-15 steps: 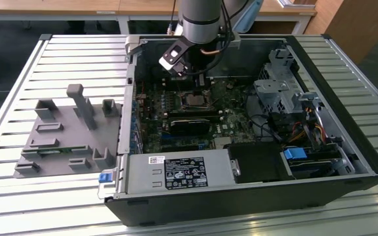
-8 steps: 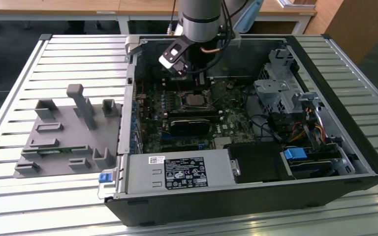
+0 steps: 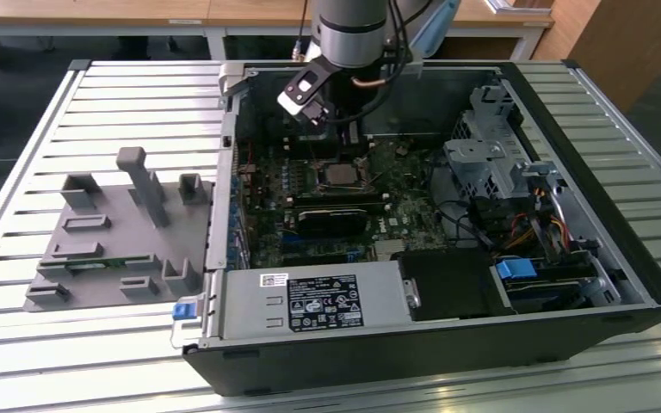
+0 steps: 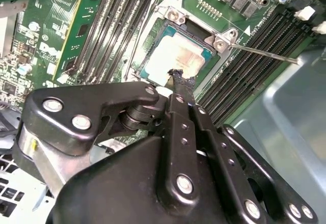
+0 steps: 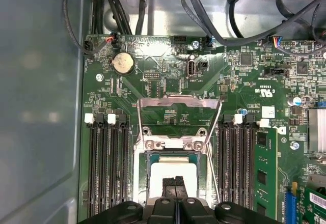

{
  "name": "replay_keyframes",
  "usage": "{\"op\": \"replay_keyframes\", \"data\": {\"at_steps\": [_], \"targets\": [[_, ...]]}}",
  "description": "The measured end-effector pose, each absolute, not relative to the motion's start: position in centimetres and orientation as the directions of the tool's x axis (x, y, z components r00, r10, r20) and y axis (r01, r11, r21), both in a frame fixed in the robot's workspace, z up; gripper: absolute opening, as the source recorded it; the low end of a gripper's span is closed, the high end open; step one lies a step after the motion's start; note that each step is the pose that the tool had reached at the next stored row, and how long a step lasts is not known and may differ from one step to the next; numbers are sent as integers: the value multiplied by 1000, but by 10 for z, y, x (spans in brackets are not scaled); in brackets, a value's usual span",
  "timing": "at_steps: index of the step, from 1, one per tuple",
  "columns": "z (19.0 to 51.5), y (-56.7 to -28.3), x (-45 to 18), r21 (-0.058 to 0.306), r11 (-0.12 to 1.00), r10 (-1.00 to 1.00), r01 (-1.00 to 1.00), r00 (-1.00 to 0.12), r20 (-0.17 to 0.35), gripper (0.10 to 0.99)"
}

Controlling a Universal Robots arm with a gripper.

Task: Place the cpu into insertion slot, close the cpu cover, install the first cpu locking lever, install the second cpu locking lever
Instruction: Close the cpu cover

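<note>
Item one, containers: the open computer case (image 3: 423,354) lies on its side on the slatted counter (image 3: 135,90) and holds the green circuit board (image 3: 268,206), a power supply (image 3: 307,303) at the near wall and a metal drive cage (image 3: 485,163) towards the exterior view's right. The insertion slot (image 5: 172,155) on that board holds the cpu (image 5: 173,170), which lies flat and square inside it, silver top up. The cpu cover (image 5: 178,100) is folded back off the slot and lies open on the board, which shows through its window. One locking lever (image 4: 265,54) stands out free as a thin rod over the memory slots (image 4: 254,76). My tool (image 5: 174,182) is directly over the cpu, fingers pressed together with nothing between them. In the second wrist view its tip (image 4: 175,75) sits at the edge of the silver top; I cannot tell whether it touches. Item two, clearance: long memory slots (image 5: 107,163) flank the slot closely on both sides, a bare case wall (image 5: 41,107) runs beyond one bank, and cables (image 5: 204,10) crowd the far edge of the board. A grey fixture (image 3: 118,232) sits on the counter outside the case, well apart.
</note>
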State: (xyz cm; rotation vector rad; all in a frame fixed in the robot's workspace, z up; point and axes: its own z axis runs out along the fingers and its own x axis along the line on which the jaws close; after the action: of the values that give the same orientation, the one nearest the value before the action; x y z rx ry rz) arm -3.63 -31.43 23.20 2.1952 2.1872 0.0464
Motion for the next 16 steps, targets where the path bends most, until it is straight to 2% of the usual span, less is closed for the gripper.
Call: {"op": "replay_keyframes", "data": {"at_steps": [16], "targets": [[239, -317, -33, 51, -4, 1000, 999, 4, -6, 106]]}}
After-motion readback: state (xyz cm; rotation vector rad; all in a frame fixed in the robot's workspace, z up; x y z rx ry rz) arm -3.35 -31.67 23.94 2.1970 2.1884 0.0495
